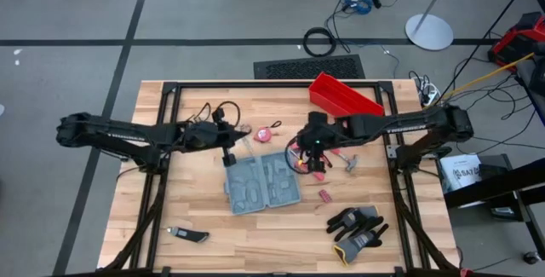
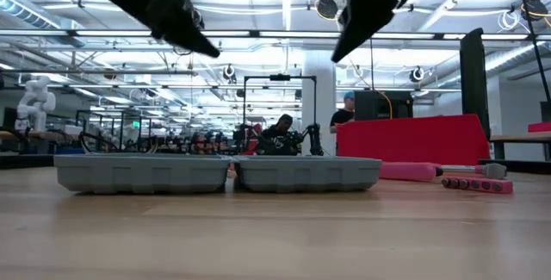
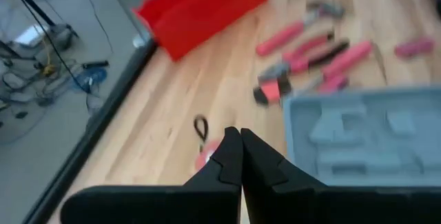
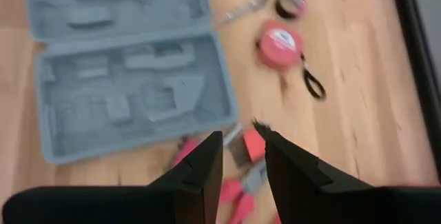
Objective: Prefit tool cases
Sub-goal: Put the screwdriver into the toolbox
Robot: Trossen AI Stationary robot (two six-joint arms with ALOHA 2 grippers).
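High view first: we see the tool case (image 1: 262,185) lying open and flat on the wooden table (image 1: 136,217), grey-blue, its two halves side by side with moulded tool-shaped slots facing up. Our left gripper (image 1: 228,159) hangs just at the case's far left corner, jaws pressed together on nothing. Our right gripper (image 1: 317,163) hangs just beside the case's right edge, over a cluster of red-handled tools (image 1: 300,159); its jaws stand narrowly apart. Beyond the case lies a red bin (image 1: 342,95), near it a small red tape measure (image 1: 265,134), and on the near side of the case a pair of dark gloves (image 1: 358,228) and a small knife (image 1: 188,235).

Low view adds the level look: the case (image 2: 219,173) sits flat on the table as two shallow grey trays, both grippers (image 2: 185,26) (image 2: 357,26) well above it, touching nothing.

Left wrist view shows the shut fingers (image 3: 227,162) beside the case's corner (image 3: 365,134), with pink-handled tools (image 3: 310,55) and the bin (image 3: 200,7) past it.

Right wrist view shows the slots of the case (image 4: 124,65) most clearly, and the gap between the fingers (image 4: 203,162) above red handles, which we cannot tell whether they touch.
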